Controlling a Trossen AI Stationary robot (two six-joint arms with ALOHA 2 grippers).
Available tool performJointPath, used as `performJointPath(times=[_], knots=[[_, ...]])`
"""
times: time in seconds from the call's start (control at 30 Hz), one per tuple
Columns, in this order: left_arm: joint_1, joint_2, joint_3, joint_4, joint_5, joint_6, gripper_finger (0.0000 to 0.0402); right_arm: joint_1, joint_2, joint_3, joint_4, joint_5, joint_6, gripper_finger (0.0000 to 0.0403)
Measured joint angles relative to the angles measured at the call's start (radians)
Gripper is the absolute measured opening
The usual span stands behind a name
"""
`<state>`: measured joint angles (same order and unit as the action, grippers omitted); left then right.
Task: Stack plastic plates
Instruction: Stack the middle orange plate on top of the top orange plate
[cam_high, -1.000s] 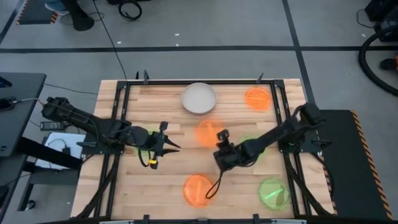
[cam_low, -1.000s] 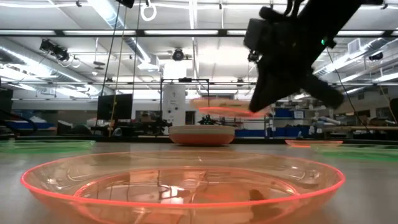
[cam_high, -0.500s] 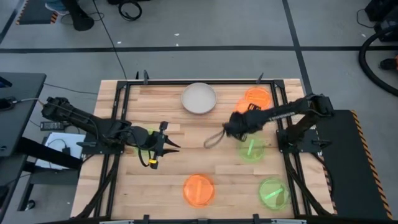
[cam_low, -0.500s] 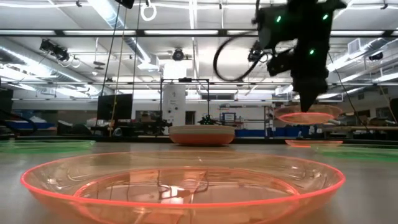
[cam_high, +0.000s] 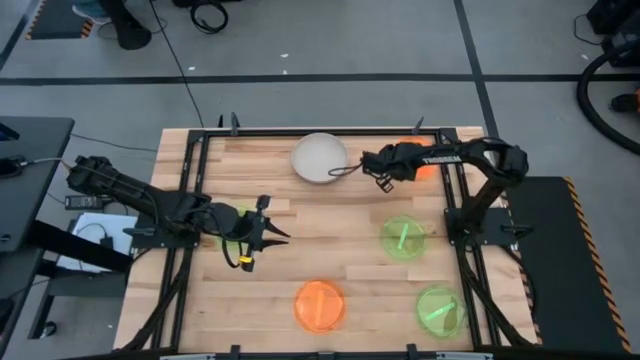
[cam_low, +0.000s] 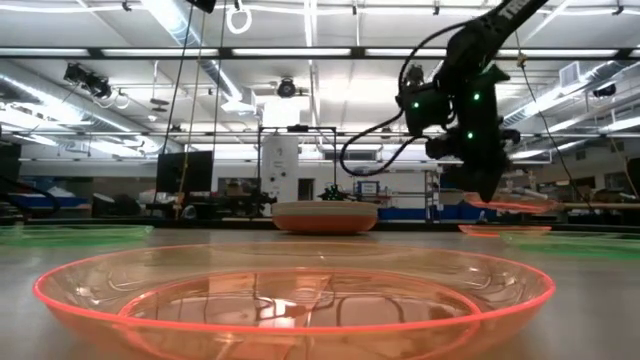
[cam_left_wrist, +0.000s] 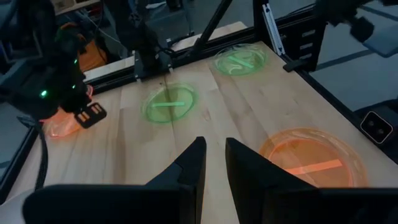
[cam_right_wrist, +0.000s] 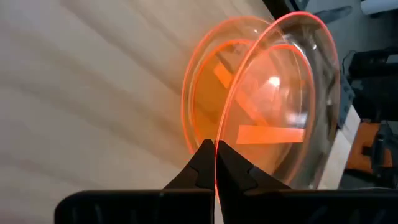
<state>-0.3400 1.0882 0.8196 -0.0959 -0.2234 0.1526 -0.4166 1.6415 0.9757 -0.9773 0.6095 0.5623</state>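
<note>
The counter (cam_high: 290, 260) is made of light wood. On it sit a white plate (cam_high: 320, 158) at the far edge, two green plates (cam_high: 403, 238) on the right side, one orange plate (cam_high: 320, 305) near the front and another orange plate (cam_high: 428, 166) in the far right corner.

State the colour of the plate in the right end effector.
Translucent orange plate; clearest in the right wrist view.

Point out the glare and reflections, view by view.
Low view: ceiling lights shine bright, and the near orange plate glows along its rim. Right wrist view: a white glare spot sits on the held orange plate, pinched by the shut right gripper. Left wrist view: a bright stripe crosses a green plate, beyond the idle left gripper.
</note>
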Motion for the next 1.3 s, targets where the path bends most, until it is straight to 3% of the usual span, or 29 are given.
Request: performJointPath(times=[0.43, 0.7, 1.3], knots=[[0.0, 0.0, 0.0, 0.003, 0.0, -0.002, 0.0068, -0.092, 0.159, -0.001, 0.132, -0.017, -0.102, 0.0007], [0.0, 0.0, 0.0, 0.003, 0.0, -0.002, 0.0068, -0.089, 0.167, -0.001, 0.147, -0.027, -0.118, 0.0011], [0.0, 0.0, 0.0, 0.003, 0.0, -0.004, 0.0068, -0.078, 0.148, -0.001, 0.142, 0.008, -0.148, 0.0067]])
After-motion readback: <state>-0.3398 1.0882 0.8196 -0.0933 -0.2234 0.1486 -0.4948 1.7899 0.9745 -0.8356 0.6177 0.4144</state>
